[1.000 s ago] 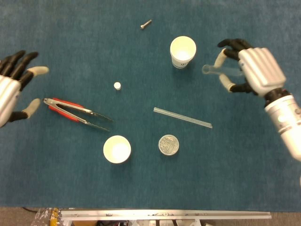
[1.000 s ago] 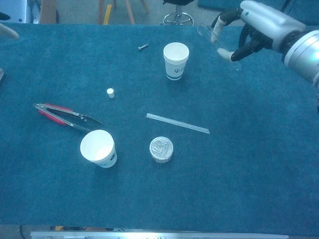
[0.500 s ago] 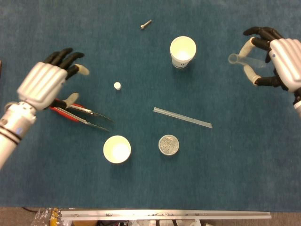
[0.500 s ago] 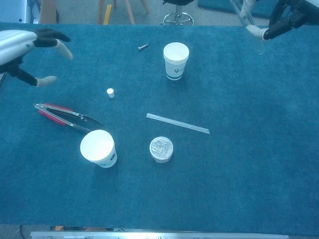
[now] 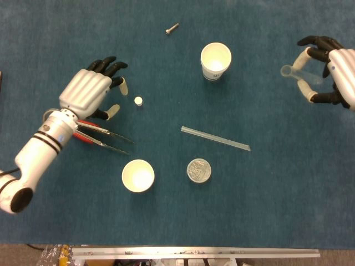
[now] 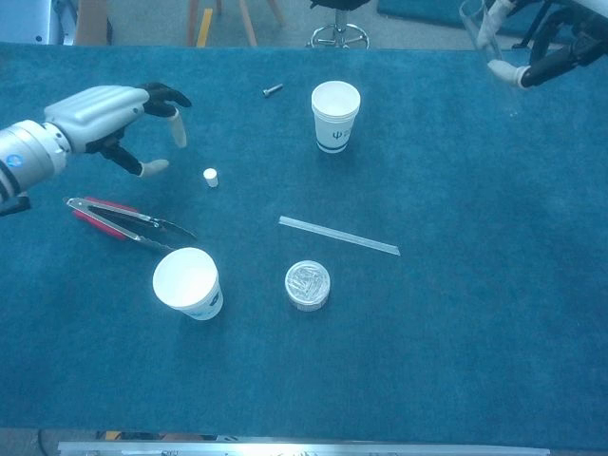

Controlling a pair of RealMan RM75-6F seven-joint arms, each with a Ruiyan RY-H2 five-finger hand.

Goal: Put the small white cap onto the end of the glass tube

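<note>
The small white cap (image 5: 138, 101) (image 6: 210, 177) stands on the blue cloth left of centre. My left hand (image 5: 94, 91) (image 6: 114, 114) hovers just left of it, fingers apart and holding nothing, fingertips a short way from the cap. At the far right my right hand (image 5: 327, 72) (image 6: 546, 38) holds the glass tube (image 5: 297, 71) (image 6: 472, 14) above the table, its open end pointing left.
Red-handled tongs (image 5: 91, 133) (image 6: 123, 221) lie under my left forearm. A paper cup (image 5: 216, 60) stands at the back centre and another (image 5: 138, 175) at the front. A clear strip (image 5: 215, 138), a round lidded tin (image 5: 198, 170) and a screw (image 5: 171, 28) also lie on the cloth.
My left hand has swept in from the left edge towards the cap. My right hand has carried the tube to the right, away from the back cup.
</note>
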